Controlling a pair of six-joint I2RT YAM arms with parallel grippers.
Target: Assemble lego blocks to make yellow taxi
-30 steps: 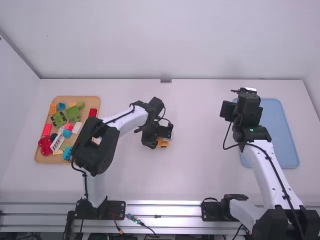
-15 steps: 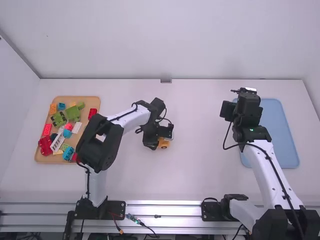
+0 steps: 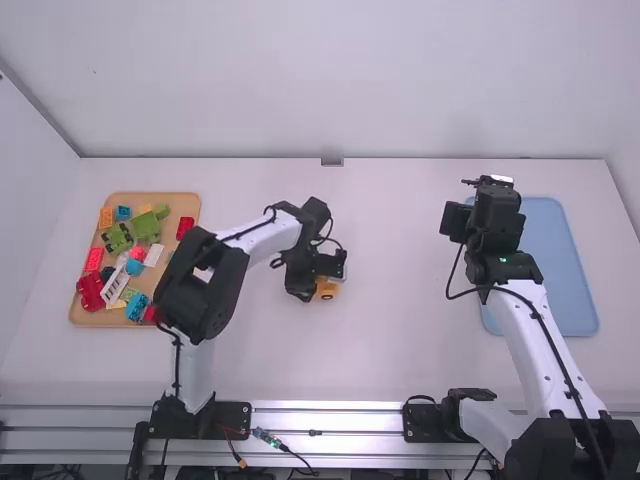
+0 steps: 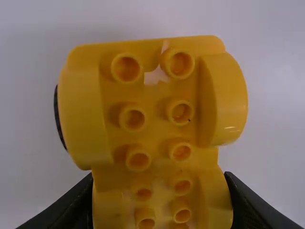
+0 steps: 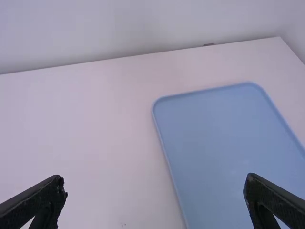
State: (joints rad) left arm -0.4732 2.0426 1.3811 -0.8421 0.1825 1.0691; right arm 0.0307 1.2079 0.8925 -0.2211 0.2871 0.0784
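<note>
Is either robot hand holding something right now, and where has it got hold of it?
The left gripper holds the yellow car base by both sides at one end. The right gripper holds nothing.

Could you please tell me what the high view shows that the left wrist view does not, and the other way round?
High view: the wooden tray of loose blocks, the blue tray and the right arm.
Left wrist view: two rows of hollow studs on the yellow base.
Both: the yellow base, the left gripper around it, and the table.
</note>
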